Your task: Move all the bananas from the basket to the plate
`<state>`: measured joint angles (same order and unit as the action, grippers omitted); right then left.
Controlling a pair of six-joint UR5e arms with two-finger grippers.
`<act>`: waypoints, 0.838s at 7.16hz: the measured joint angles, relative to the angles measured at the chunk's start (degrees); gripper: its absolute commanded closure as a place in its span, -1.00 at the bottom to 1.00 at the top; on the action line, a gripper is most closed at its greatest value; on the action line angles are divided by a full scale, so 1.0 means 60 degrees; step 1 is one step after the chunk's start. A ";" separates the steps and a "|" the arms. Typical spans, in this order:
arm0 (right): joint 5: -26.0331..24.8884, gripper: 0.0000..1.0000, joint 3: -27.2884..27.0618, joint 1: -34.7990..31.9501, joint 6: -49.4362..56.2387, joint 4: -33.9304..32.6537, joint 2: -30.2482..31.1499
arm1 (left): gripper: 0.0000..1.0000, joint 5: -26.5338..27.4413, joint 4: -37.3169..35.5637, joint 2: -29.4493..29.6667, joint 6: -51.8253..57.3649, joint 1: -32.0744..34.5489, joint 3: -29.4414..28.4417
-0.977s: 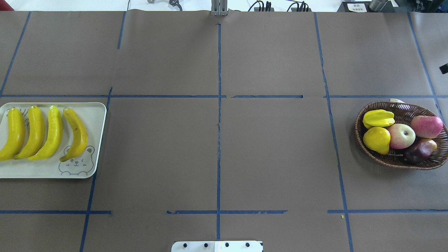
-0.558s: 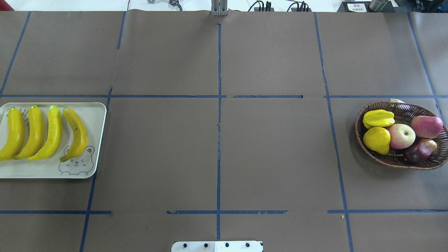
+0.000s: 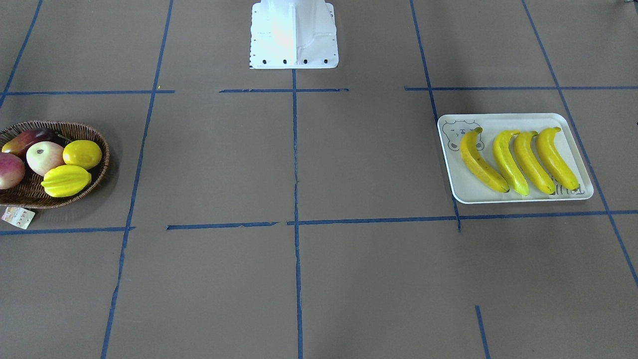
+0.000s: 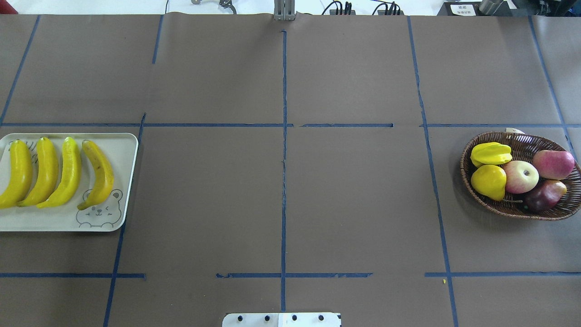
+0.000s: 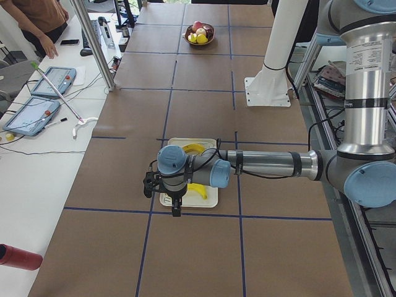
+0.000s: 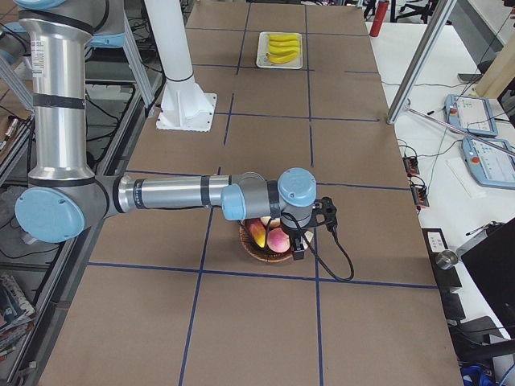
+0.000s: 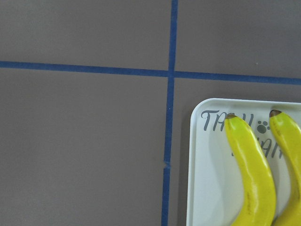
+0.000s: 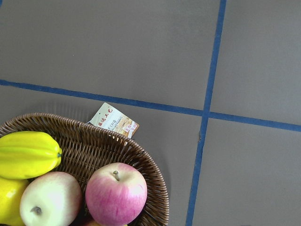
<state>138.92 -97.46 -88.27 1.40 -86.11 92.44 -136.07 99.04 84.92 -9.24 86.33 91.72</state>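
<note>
All four bananas (image 4: pixel 70 172) lie side by side on the plate (image 4: pixel 127 145), none touching the basket (image 4: pixel 522 211). The plate sits on the brown-papered counter (image 4: pixel 354 190), well out to the robot's left of the white pedestal (image 3: pixel 294 35). The basket sits equally far from the pedestal on its other side.

The grey lettering at one end of the plate reads "TA" in the left wrist view. The rest is crossed by two banana tips, with a small paw print between them. A grey bear face (image 4: pixel 100 211) is drawn at the plate's opposite corner, just beside the end of the outermost banana.

The basket holds a ridged starfruit (image 4: pixel 490 153), a lemon (image 4: pixel 489 181), two pink apples (image 4: pixel 520 177) and a dark red fruit (image 4: pixel 544 194). Its paper tag (image 8: pixel 114 122) lies on the counter against the rim, on the side away from the pedestal. The tag has red characters and fine print too small to read.

The left arm (image 5: pixel 266 164) reaches out from the pedestal with its wrist above the plate. The right arm (image 6: pixel 169 193) reaches likewise above the basket. The left jaws and the right jaws appear only in the side views, where I cannot tell whether they stand apart or together.
</note>
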 measured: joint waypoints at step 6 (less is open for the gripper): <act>-0.0003 -1.00 0.0417 -0.0152 0.0029 -0.0062 -0.0195 | -1.00 -0.0073 -0.2272 0.0732 0.1549 0.0723 0.0071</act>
<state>138.90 -94.96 -89.18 1.57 -86.48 91.27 -136.51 85.40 89.31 0.05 90.67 92.15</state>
